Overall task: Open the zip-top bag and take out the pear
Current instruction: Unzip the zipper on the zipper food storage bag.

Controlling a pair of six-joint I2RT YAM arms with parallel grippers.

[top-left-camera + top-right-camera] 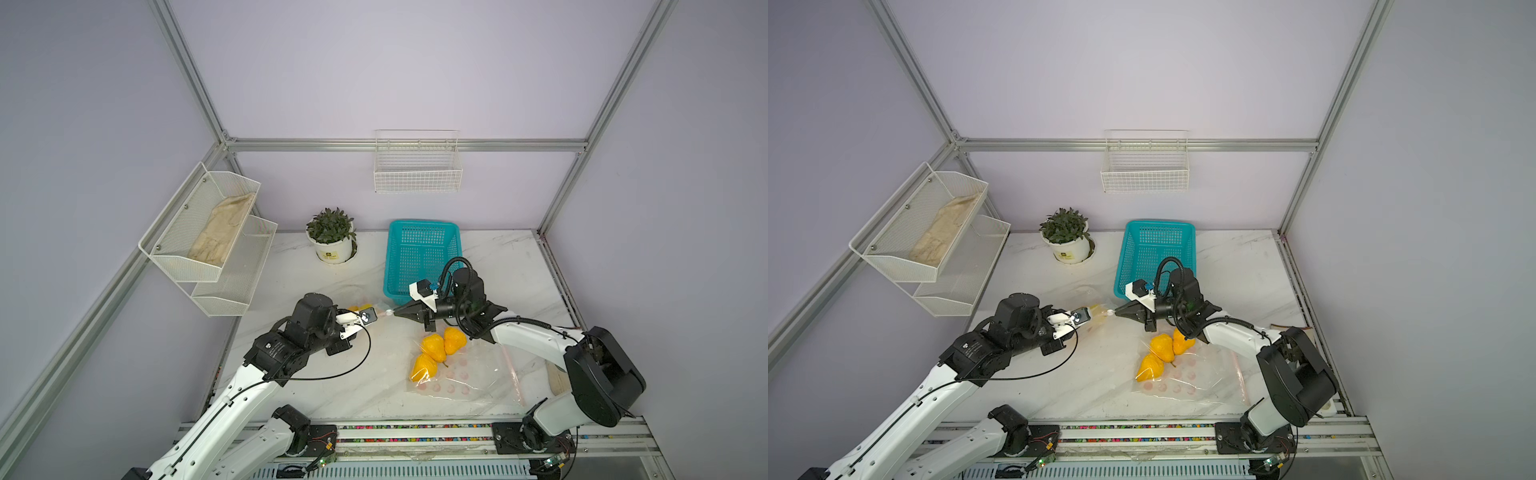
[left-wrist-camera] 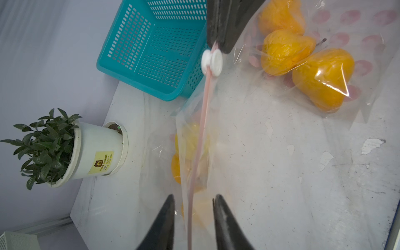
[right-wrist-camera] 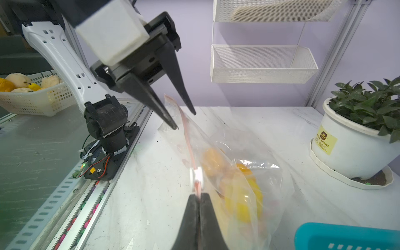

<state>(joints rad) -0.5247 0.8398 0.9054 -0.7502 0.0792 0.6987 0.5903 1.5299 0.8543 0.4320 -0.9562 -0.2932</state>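
Note:
A clear zip-top bag point(image 3: 270, 173) with a pink zip strip point(image 2: 202, 121) hangs stretched between my two grippers above the table's middle. Yellow pears point(image 3: 244, 201) show blurred through its plastic. My right gripper point(image 3: 198, 195) is shut on the strip's end, just behind the white slider point(image 3: 197, 175). My left gripper point(image 2: 193, 197) is open; the strip runs between its fingers, touching neither. In both top views the two grippers point(image 1: 395, 313) point(image 1: 1090, 316) face each other tip to tip, with the slider point(image 1: 389, 313) at the right tip.
A second clear bag point(image 1: 461, 374) holding three yellow pears point(image 1: 434, 349) lies at the front right. A teal basket point(image 1: 424, 257) stands behind the right gripper, a potted plant point(image 1: 332, 237) at the back. Wire racks point(image 1: 208, 232) hang on the left wall.

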